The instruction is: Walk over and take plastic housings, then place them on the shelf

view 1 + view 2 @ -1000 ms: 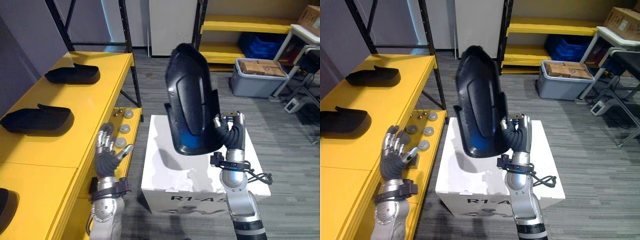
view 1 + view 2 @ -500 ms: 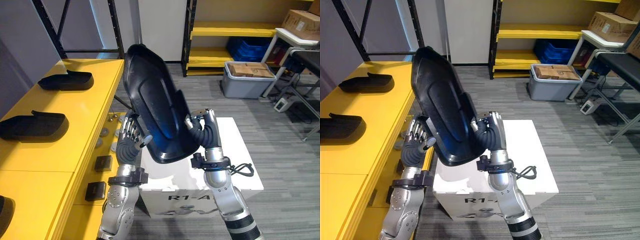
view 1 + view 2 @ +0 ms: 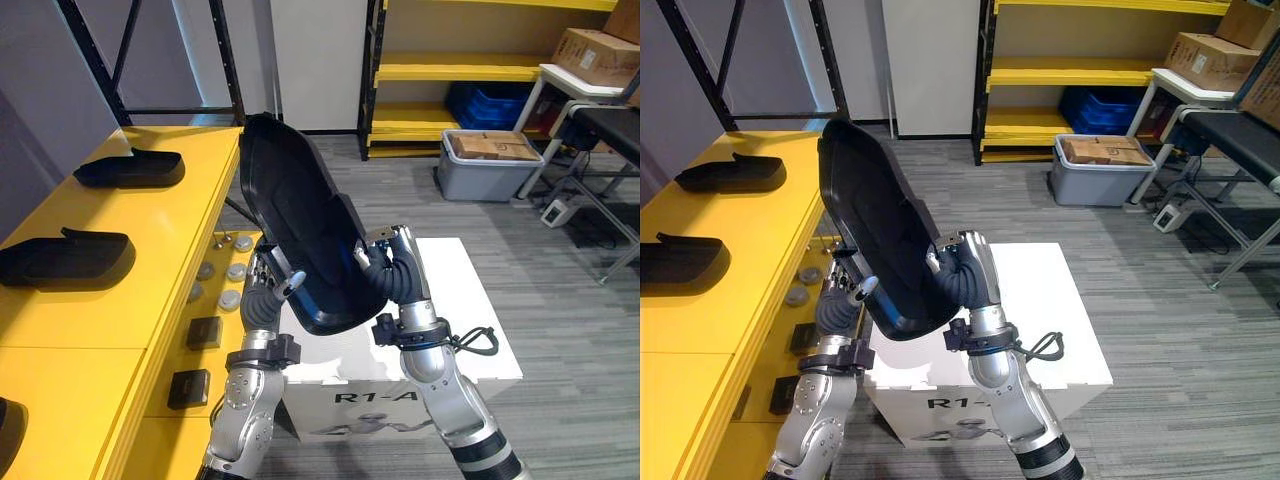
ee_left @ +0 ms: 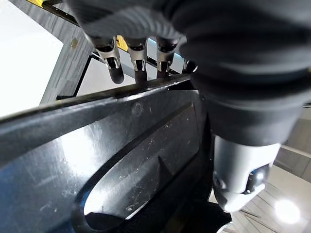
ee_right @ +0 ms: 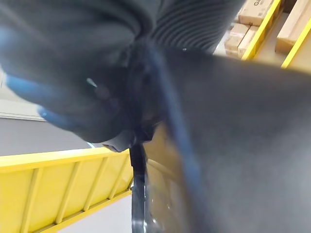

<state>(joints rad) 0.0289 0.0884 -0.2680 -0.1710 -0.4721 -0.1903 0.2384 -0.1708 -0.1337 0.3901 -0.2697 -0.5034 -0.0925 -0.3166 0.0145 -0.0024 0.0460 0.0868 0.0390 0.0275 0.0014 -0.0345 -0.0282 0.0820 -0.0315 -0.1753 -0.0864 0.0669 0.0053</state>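
A large black plastic housing (image 3: 305, 245) is held up over the white box (image 3: 455, 325), its top leaning toward the yellow shelf (image 3: 150, 300) on my left. My right hand (image 3: 393, 278) is shut on the housing's lower right rim. My left hand (image 3: 264, 298) is open, straight fingers (image 4: 139, 60) reaching past the lower left rim and the thumb (image 4: 240, 177) lying on the glossy inner face. Two more black housings (image 3: 128, 168) (image 3: 65, 257) lie on the shelf top, and part of a third (image 3: 10, 432) shows at its near end.
Small round pieces (image 3: 220, 285) and black blocks (image 3: 203, 332) sit on the shelf's lower ledge. A black rack post (image 3: 225, 75) rises behind the shelf. A grey tote (image 3: 490, 165) with a cardboard box and a yellow rack (image 3: 460, 70) stand at the back right.
The housing has tipped from upright toward the left. My left hand rose from beside the shelf to the housing's left rim. The camera has shifted too.
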